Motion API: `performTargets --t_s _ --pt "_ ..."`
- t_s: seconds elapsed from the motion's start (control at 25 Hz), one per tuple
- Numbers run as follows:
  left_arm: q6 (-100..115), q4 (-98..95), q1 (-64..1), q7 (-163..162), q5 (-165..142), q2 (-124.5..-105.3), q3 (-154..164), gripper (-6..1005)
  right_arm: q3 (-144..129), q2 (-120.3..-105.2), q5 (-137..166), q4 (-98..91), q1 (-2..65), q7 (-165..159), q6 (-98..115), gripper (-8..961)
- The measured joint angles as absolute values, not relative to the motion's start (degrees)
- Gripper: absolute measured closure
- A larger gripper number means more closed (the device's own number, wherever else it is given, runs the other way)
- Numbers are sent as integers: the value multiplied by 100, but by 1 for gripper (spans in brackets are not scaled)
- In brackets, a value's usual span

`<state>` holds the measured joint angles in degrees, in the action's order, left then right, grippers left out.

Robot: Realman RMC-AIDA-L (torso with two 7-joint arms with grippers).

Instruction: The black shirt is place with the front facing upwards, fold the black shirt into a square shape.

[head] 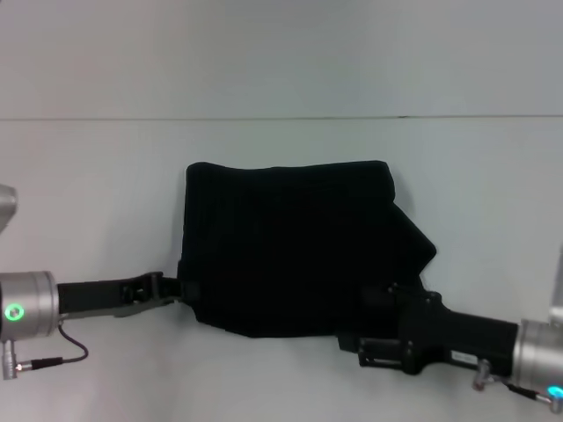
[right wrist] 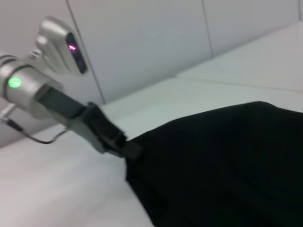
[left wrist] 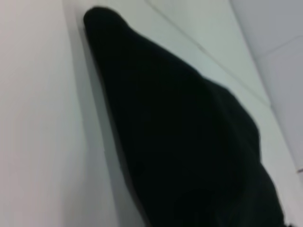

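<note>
The black shirt (head: 295, 242) lies folded on the middle of the surface (head: 97, 176). The left gripper (head: 180, 288) meets its near-left edge from the left. The right gripper (head: 374, 303) rests at its near-right corner, coming in from the right.

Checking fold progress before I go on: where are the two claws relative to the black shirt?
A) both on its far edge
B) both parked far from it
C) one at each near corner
C: the left claw and right claw sit at the black shirt's near corners.
</note>
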<state>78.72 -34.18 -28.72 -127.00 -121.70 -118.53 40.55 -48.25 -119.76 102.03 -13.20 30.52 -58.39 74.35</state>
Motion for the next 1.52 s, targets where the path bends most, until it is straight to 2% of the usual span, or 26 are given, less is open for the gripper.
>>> performTargets --t_s 0.24,0.48,0.72,0.92,1.24,1.32,1.52 --pt "8284 -3403 -2810 -12307 -12139 -11859 3519 876 -4734 -11972 10200 -1614 2490 -5506 8157 23" --pt "8444 -3409 -2694 -11922 -12037 -11874 3460 838 -4411 -11962 10196 -1686 2251 -5417 8506 24" --pt "9001 -3673 -2633 -10354 -11479 -11824 2944 605 -4008 -11988 10194 -1616 2192 -5134 8705 24" --pt "8792 -3895 -2937 -9761 -11411 -11904 3011 392 -3822 -12011 10195 -1458 2215 -4944 8726 25" --pt "7474 -3835 -3373 -9069 -11426 -12344 3949 65 -3779 -12018 10195 -1349 2264 -4783 8697 25" --pt "7243 -3837 -3360 -8849 -11398 -12409 4173 65 -3756 -12014 10195 -1334 2266 -4766 8707 25" --pt "7120 -3527 -3344 -8714 -11369 -12401 4283 65 -3705 -12013 10195 -1329 2219 -4763 8716 25"
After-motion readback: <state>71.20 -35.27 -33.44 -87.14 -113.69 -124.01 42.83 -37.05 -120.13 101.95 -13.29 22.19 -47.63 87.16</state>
